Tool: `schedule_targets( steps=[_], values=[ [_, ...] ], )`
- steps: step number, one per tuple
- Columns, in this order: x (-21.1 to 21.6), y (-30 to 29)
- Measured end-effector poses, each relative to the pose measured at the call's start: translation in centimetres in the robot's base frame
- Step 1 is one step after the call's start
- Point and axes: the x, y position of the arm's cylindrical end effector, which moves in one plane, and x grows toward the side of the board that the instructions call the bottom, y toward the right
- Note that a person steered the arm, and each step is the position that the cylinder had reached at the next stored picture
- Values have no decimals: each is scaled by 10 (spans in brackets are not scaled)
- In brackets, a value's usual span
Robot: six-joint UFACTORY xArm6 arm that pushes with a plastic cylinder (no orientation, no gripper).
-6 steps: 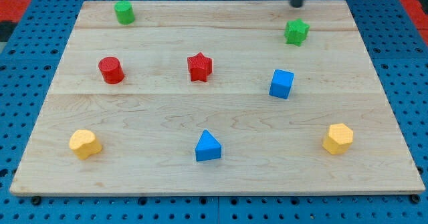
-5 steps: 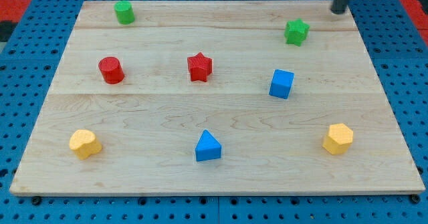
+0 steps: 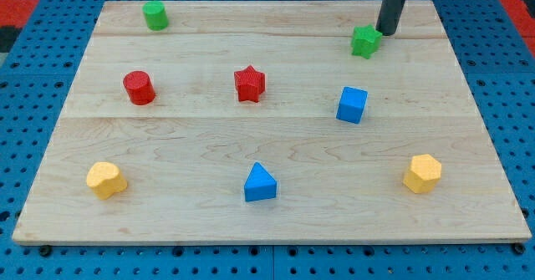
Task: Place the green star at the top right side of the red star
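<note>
The green star [image 3: 365, 41] lies near the board's top right. My tip [image 3: 385, 33] stands right beside its upper right edge, touching or nearly touching it. The red star [image 3: 249, 84] lies left of centre in the upper half, well to the left of and below the green star.
A green cylinder [image 3: 155, 15] sits at the top left, a red cylinder [image 3: 139, 88] at the left. A blue cube [image 3: 352, 104] lies below the green star. A blue triangular block [image 3: 259, 183] and two yellow blocks [image 3: 106, 180] [image 3: 422, 173] lie along the bottom. The wooden board [image 3: 267, 221] rests on a blue pegboard.
My tip moved from the board's top edge at the right to the green star's upper right side. The green star has shifted slightly left.
</note>
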Motion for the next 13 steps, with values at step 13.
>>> schedule_targets(
  steps=[13],
  values=[
    [32,-140]
  ],
)
